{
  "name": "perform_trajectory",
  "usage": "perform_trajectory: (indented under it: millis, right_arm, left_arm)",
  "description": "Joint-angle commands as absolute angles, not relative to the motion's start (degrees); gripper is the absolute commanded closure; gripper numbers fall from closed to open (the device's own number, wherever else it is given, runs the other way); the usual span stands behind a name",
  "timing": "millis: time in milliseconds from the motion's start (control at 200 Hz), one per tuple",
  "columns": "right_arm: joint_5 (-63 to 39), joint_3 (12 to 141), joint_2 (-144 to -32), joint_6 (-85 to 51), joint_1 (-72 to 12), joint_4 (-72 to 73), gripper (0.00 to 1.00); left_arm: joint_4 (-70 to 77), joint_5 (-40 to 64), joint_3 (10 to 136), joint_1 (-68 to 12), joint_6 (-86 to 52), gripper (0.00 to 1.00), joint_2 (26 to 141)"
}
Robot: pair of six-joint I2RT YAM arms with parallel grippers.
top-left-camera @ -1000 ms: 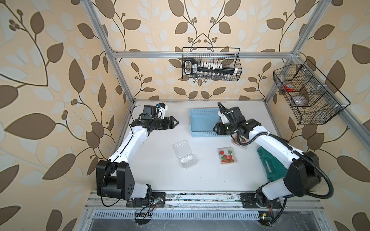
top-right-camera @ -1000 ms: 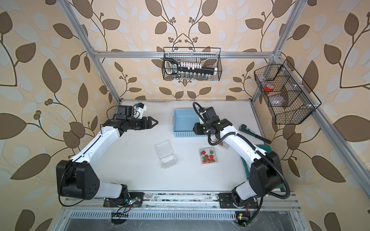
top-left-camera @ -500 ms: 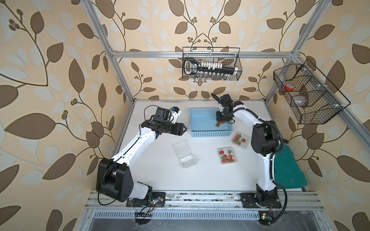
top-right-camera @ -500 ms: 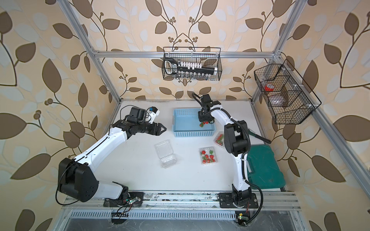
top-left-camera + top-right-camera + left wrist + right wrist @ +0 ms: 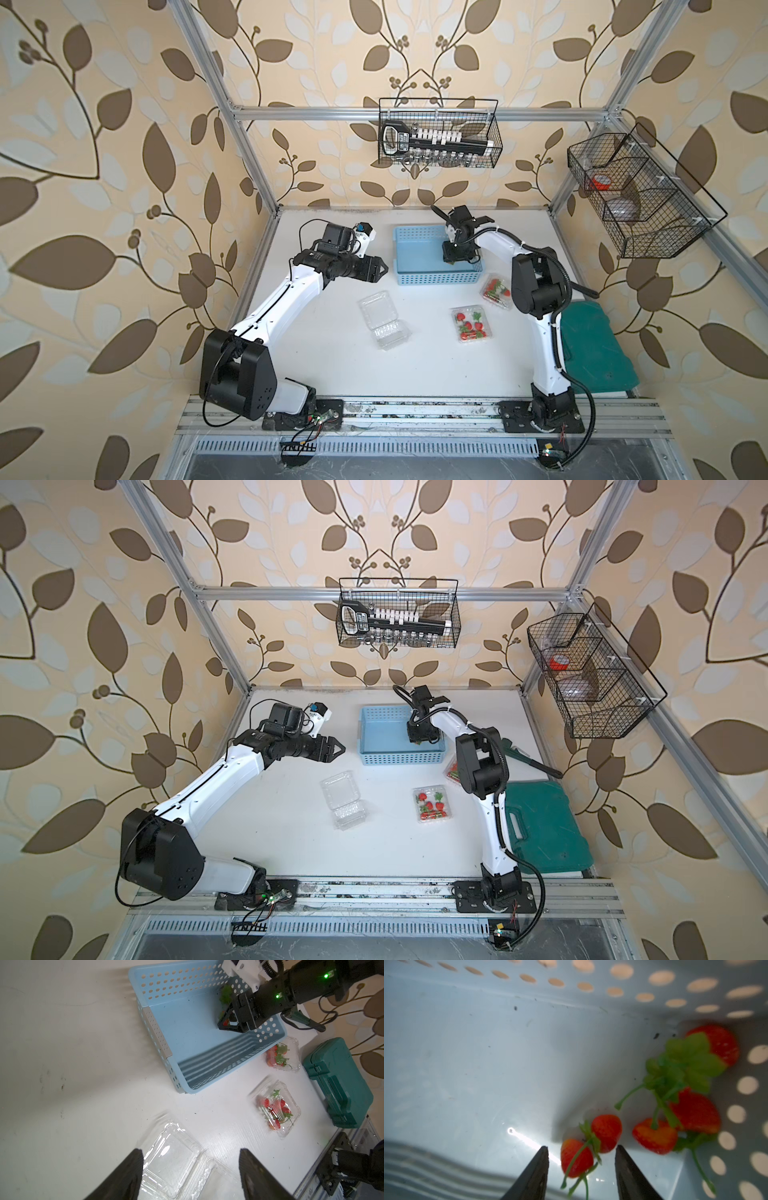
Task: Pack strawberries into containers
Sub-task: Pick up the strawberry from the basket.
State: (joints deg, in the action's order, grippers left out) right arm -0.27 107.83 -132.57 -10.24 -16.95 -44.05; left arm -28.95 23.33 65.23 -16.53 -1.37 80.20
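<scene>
Two containers (image 5: 473,324) at five o'clock of the blue basket (image 5: 436,277) are filled, the third container (image 5: 384,326) lies empty by the open, empty left tool (image 5: 190,1150), and the right tool (image 5: 581,1147), jaws apart, straddles one of several strawberries (image 5: 607,1132) left in that basket.

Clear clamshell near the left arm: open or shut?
Open: the clamshell lies spread flat on the table, lid beside its ribbed base, nothing inside.
</scene>
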Motion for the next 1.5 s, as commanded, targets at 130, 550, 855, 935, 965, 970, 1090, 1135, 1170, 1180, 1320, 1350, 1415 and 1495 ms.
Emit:
perform_trajectory:
  millis: [130,550,855,935,965,970,1090,1135,1170,1180,1320,1350,1415,1495]
  right_arm:
    - [2.37,109.46,-134.21,-11.38,-16.92,-44.21,0.55]
    - [0.95,109.51,-132.26,-12.83,-16.73,-43.76,0.87]
    - [-0.08,109.08,-127.89,-11.84,-16.96,-43.53,0.87]
    - [-0.12,108.68,-126.45,-11.15,-17.29,-43.64,0.87]
    - [-0.33,108.29,-125.7,-11.05,-17.47,-43.61,0.87]
    - [-0.34,108.24,-125.56,-11.06,-17.48,-43.6,0.87]
    - [-0.79,106.15,-122.88,-10.64,-18.16,-43.18,0.87]
    - [-1.16,105.46,-122.14,-10.46,-18.48,-42.94,0.87]
    - [-1.4,104.7,-121.54,-10.37,-18.73,-42.59,0.87]
    - [-1.45,104.49,-121.42,-10.37,-18.74,-42.49,0.87]
    - [-2.2,103.24,-120.53,-10.2,-18.93,-42.45,0.87]
    - [-2.24,103.17,-120.42,-10.2,-18.98,-42.45,0.87]
    - [-2.86,103.4,-120.34,-10.03,-19.2,-42.69,0.87]
    - [-3.02,103.75,-120.22,-9.93,-19.5,-42.75,0.87]
  left_arm:
    - [-29.05,23.2,65.58,-16.74,0.0,0.26,78.29]
    - [-28.83,23.87,65.59,-16.79,-0.17,0.26,77.95]
    - [-28.67,24.18,65.46,-16.79,-0.32,0.26,77.65]
    - [-28.66,24.17,65.48,-16.79,-0.3,0.26,77.66]
    - [-28.67,24.22,65.48,-16.79,-0.33,0.26,77.74]
    - [-28.66,24.24,65.48,-16.79,-0.34,0.26,77.72]
    - [-28.57,24.25,65.48,-16.83,-0.37,0.26,77.76]
    - [-28.57,24.34,65.48,-16.79,-0.36,0.26,77.78]
    - [-28.56,24.43,65.52,-16.79,-0.37,0.26,77.78]
    - [-28.61,24.43,65.49,-16.79,-0.36,0.26,77.78]
    - [-28.6,24.52,65.48,-16.78,-0.44,0.26,77.78]
    - [-28.57,24.52,65.48,-16.79,-0.47,0.27,77.77]
    - [-28.57,24.61,65.48,-16.81,-0.51,0.27,77.7]
    - [-28.55,24.59,65.48,-16.79,-0.44,0.27,77.64]
